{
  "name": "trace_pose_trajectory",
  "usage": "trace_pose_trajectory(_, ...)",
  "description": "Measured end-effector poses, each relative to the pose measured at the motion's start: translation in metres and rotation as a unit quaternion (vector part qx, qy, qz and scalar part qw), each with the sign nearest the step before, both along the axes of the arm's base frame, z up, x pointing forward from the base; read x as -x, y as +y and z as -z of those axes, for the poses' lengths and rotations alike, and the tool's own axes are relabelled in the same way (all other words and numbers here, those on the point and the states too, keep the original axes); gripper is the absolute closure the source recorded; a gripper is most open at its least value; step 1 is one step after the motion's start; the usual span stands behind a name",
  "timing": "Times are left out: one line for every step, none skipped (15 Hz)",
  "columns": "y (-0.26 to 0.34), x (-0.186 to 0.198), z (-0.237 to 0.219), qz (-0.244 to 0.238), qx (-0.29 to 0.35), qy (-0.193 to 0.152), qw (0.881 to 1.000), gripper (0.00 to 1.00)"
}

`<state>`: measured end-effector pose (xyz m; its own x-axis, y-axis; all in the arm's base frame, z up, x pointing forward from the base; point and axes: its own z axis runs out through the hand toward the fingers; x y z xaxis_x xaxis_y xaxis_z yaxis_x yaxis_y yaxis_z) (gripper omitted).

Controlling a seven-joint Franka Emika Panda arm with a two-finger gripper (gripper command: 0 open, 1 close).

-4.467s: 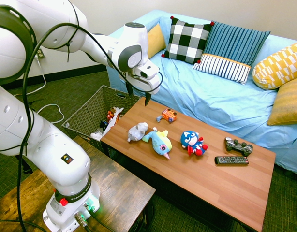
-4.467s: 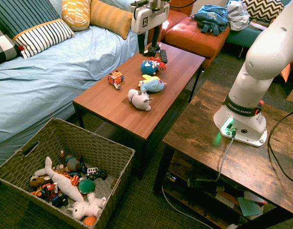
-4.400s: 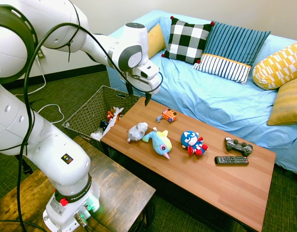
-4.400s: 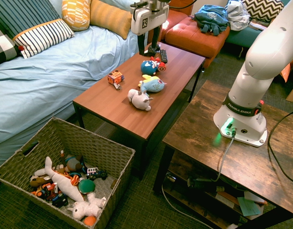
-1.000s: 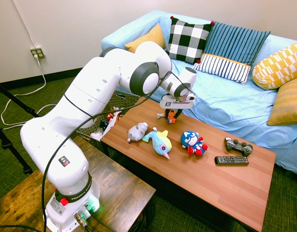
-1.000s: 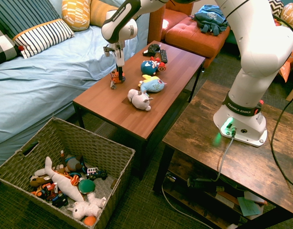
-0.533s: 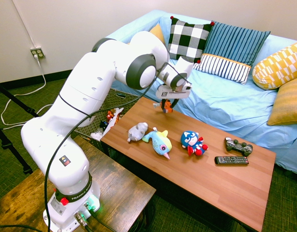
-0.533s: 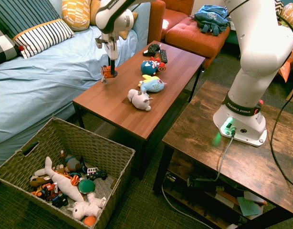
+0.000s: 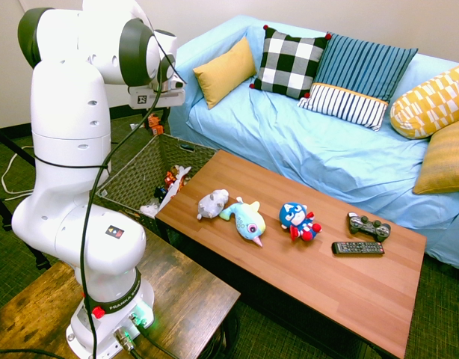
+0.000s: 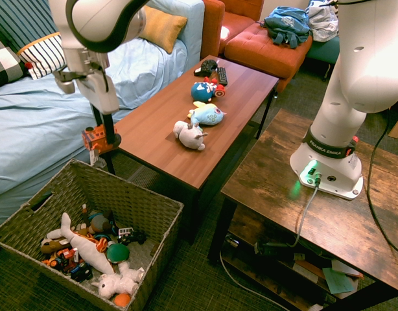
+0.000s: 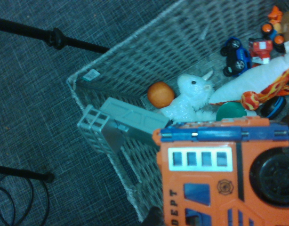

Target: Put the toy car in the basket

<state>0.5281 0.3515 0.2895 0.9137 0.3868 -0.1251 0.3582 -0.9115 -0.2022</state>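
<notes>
Hanging from the gripper in the first exterior view, the toy car is a small orange shape held in the air beyond the far rim of the basket, well clear of the table. On the table, away from the basket, a grey plush, a blue fish plush, a superhero plush, a game controller and a remote lie in a loose row. The blue sofa runs behind the table.

From the second exterior view, the gripper points down with its fingers clamped on the toy car, which hangs above the basket's rim on the table side, near the table corner. Small toys lie heaped on the basket's floor, among them a white plush.

Close up in the wrist view, the toy car fills the foreground, orange with a blue roof strip, white-framed windows and a dark wheel. Below it sits a corner of the basket, holding an orange ball beside the white plush.
</notes>
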Motion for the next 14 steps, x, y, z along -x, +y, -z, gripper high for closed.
trace_pose_trajectory(0.007,-0.004,0.012,0.008,0.008,0.007,1.0,0.0)
trace_pose_trajectory(0.009,-0.012,0.024,0.016,0.013,0.017,1.0,0.0)
trace_pose_trajectory(0.006,-0.02,0.03,0.022,0.016,0.024,0.999,0.0)
trace_pose_trajectory(0.003,-0.027,0.032,0.026,0.017,0.026,0.999,0.0)
trace_pose_trajectory(0.001,-0.03,0.03,0.029,0.017,0.024,0.999,0.0)
trace_pose_trajectory(0.001,-0.031,0.029,0.03,0.016,0.023,0.999,0.0)
trace_pose_trajectory(0.001,-0.032,0.025,0.031,0.014,0.022,0.999,0.0)
trace_pose_trajectory(-0.001,-0.033,0.02,0.034,0.011,0.019,0.999,0.0)
trace_pose_trajectory(-0.007,-0.037,0.013,0.04,0.007,0.017,0.999,0.0)
trace_pose_trajectory(-0.018,-0.041,0.004,0.048,0.002,0.012,0.999,0.0)
trace_pose_trajectory(-0.037,-0.048,-0.009,0.059,-0.003,0.005,0.998,0.0)
trace_pose_trajectory(-0.065,-0.056,-0.023,0.07,-0.004,-0.006,0.998,0.0)
trace_pose_trajectory(-0.106,-0.066,-0.039,0.091,-0.004,-0.018,0.996,0.0)
trace_pose_trajectory(-0.163,-0.076,-0.054,0.119,-0.004,-0.032,0.992,0.0)
